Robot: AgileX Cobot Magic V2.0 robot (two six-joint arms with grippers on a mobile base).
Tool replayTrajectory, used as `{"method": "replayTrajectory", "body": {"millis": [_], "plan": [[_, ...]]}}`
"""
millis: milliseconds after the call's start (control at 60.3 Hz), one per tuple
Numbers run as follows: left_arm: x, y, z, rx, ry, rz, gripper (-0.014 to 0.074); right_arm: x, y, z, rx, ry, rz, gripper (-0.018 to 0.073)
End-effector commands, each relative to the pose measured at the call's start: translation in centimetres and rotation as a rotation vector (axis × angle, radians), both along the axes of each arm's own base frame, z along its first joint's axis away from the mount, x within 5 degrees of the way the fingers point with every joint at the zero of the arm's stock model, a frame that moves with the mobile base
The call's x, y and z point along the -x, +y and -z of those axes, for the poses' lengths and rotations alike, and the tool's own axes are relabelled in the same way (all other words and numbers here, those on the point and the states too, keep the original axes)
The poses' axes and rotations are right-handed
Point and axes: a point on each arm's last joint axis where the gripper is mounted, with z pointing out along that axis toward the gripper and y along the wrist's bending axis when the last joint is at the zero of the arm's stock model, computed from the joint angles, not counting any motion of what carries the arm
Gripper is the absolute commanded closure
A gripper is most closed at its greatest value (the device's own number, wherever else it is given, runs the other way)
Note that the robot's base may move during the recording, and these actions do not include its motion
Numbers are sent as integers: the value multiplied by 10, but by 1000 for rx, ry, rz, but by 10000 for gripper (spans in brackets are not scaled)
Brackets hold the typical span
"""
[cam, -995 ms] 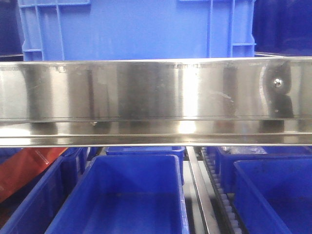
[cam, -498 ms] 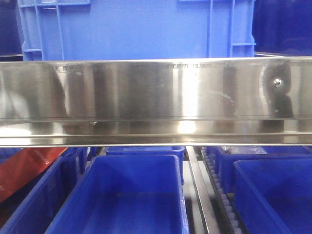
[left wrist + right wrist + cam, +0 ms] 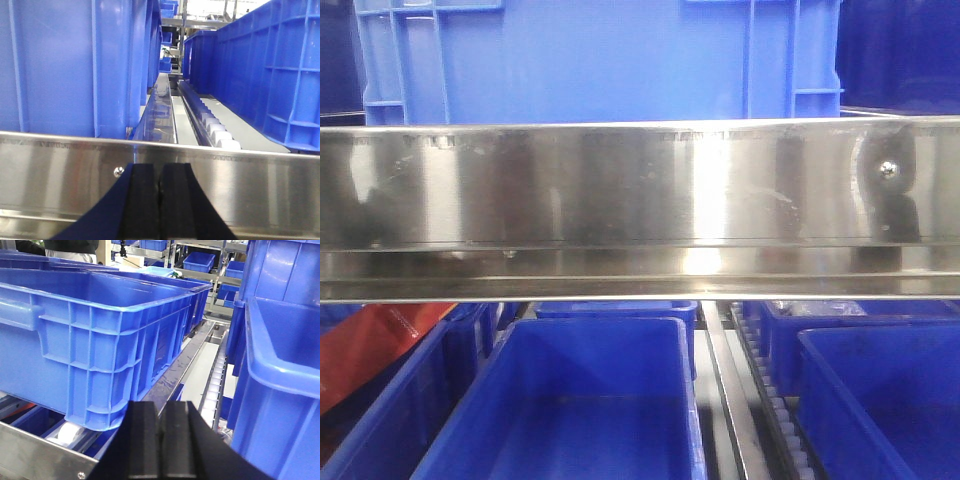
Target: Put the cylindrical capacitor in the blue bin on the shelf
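Both my left gripper (image 3: 159,200) and right gripper (image 3: 161,445) show pads pressed together, nothing visible between; the cylindrical capacitor appears nowhere. Risk: advancing blind, I strike the shelf (image 3: 640,190) rail.

front view close, level with shelf (image 3: 640,190) rail, both wrist views looking along roller tracks (image 3: 215,132) between bins (image 3: 100,335)

The wide shelf rail (image 3: 640,200) crosses the front view and blocks the way straight ahead. Below it the middle bin (image 3: 575,410) is open from above. On the upper tier, a narrow gap with rollers (image 3: 217,136) runs between two crates.
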Motion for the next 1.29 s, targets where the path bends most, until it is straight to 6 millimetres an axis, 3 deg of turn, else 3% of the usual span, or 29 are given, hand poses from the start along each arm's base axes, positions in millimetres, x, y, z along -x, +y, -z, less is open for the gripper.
{"method": "replayTrajectory", "body": {"millis": [0, 929, 1095, 1277], "plan": [[1, 0, -2, 10, -30, 1, 707, 0, -1, -2, -2, -26, 8, 713], [1, 0, -3, 11, -39, 1, 707, 1, -2, -1, -1, -24, 18, 713], [1, 0, -3, 11, -39, 1, 707, 6, -13, 11, -20, -66, 159, 713], [1, 0, -3, 11, -39, 1, 707, 9, -21, 53, -70, -99, 297, 713]]}}
